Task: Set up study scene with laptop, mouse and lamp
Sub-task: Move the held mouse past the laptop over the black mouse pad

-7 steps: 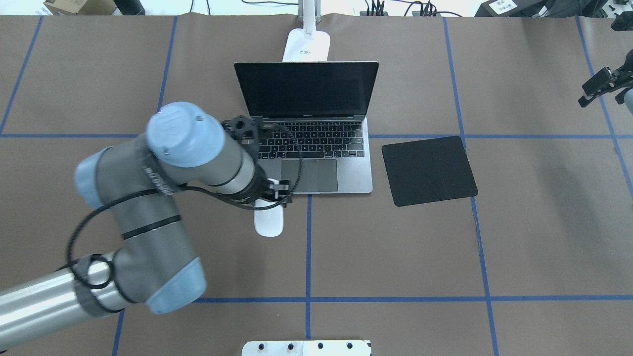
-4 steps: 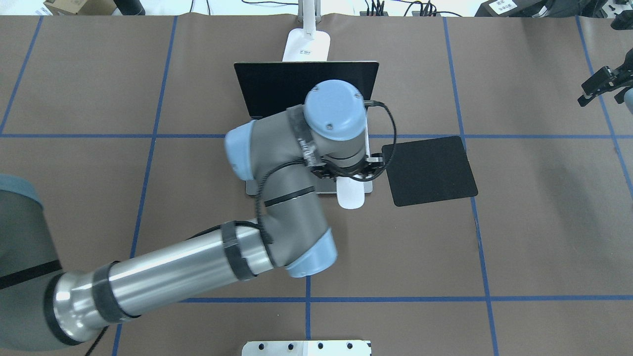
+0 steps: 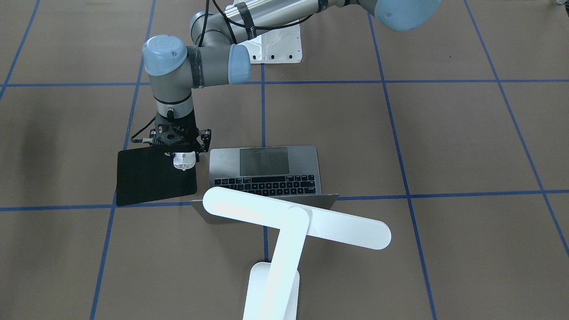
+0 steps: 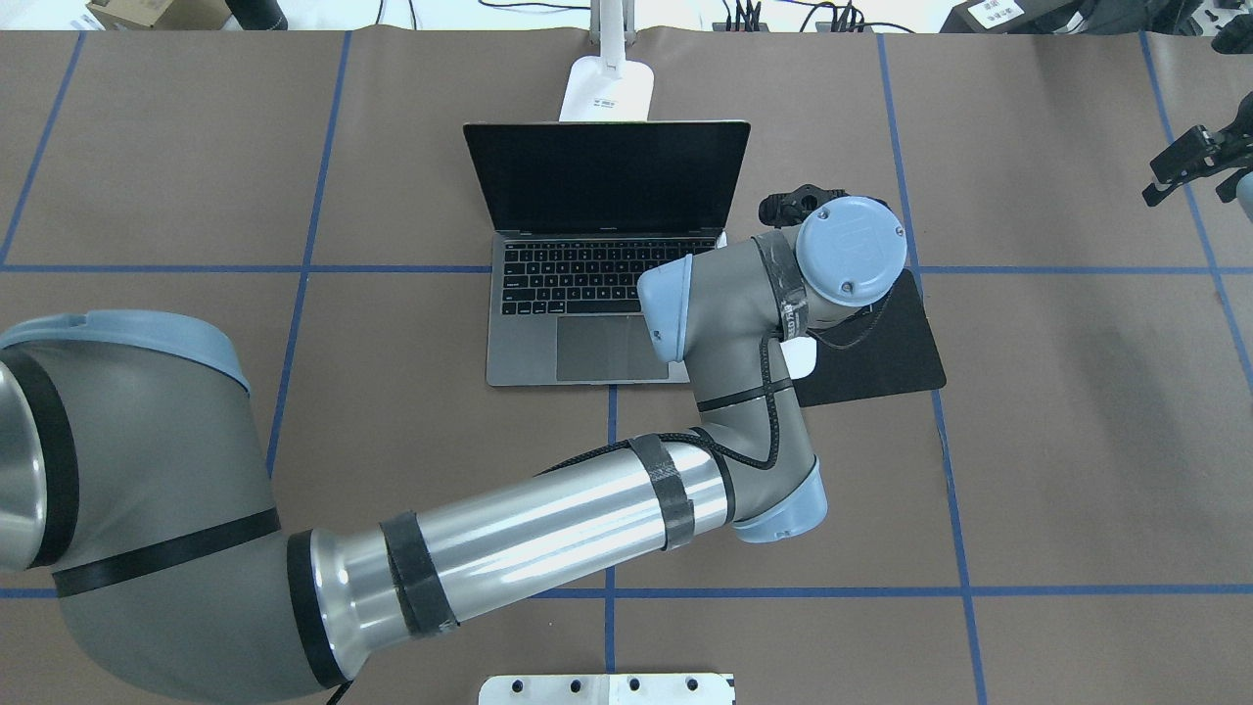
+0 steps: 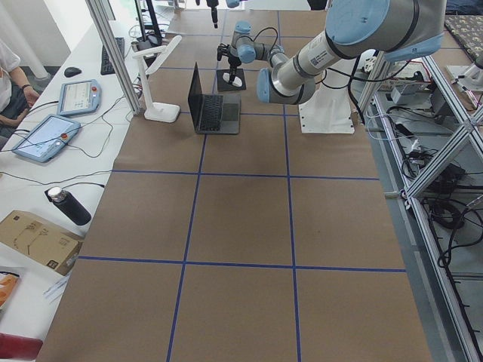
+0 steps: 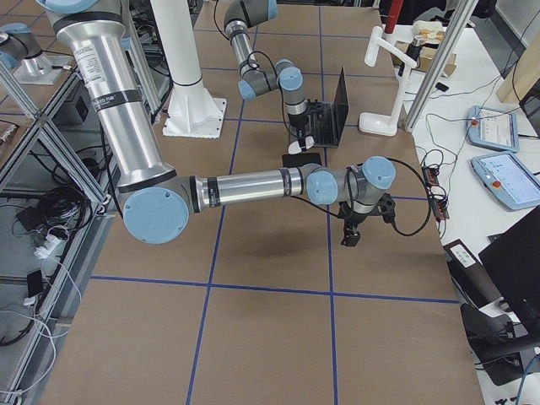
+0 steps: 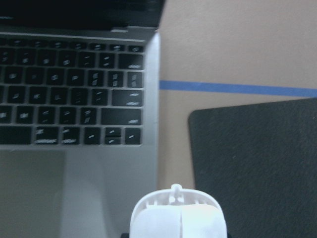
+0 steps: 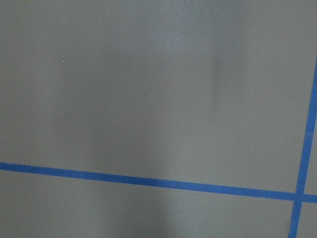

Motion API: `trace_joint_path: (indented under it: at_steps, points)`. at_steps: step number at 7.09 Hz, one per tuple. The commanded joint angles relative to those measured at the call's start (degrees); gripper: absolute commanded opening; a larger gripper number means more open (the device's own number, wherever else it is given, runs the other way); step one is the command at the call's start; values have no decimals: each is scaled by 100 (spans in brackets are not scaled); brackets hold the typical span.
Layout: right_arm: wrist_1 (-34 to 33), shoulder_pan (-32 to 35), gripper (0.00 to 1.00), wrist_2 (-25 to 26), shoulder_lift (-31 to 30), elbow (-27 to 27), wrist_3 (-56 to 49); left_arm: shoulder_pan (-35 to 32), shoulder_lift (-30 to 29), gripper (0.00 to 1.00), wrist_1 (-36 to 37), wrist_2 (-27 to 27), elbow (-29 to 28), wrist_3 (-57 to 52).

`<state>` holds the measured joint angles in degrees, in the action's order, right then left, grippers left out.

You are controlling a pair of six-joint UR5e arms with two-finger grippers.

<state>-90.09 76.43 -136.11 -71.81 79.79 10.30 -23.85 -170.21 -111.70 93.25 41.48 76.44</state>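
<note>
Three task things are on the table (image 4: 1077, 441), taken from the overhead view's left to its right.

Laptop (image 4: 587, 284): open and facing the robot. The screen is dark and the trackpad lies toward the near edge. It looks placed.

Lamp (image 3: 342, 229): stands just behind the laptop's lid, on the far side from the robot. Its long head reaches across above the lid. It also looks placed.

Mouse (image 3: 184, 164): gripped in the left pincer (image 3: 183, 154), whose fingers clamp its sides from above. It sits just right of the laptop's right edge. In the wrist view it straddles the strip of bare table between the laptop and the black mat (image 4: 881, 352). From the front it overlaps the mat's corner nearest the laptop and the robot. The right-side view suggests it is held off the surface, though I cannot confirm the gap.

Right pincer (image 4: 1189, 162): far right and well apart from everything, over bare table and blue tape lines (image 8: 148, 181). Its jaws are wide open.

Step in hand, as I judge it: carrying the mouse to the mat, the last thing to set down.

Next move calls for:
- a short shift rightward so the mouse clears the mat's edge;
- a level descent until it rests flat;
- then release.

Risk: setting it down here would leave it half off the mat, close against the laptop.
</note>
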Motion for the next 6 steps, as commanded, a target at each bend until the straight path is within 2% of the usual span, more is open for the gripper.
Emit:
trace_joint_path:
  at_steps: [1, 6]
  points:
    - [0, 3, 98, -3, 0, 36, 24, 56, -310, 60, -536, -334, -745, -23]
    - [0, 12, 98, -3, -18, 115, 112, 258, -601, 60, -546, -378, -1037, 47]
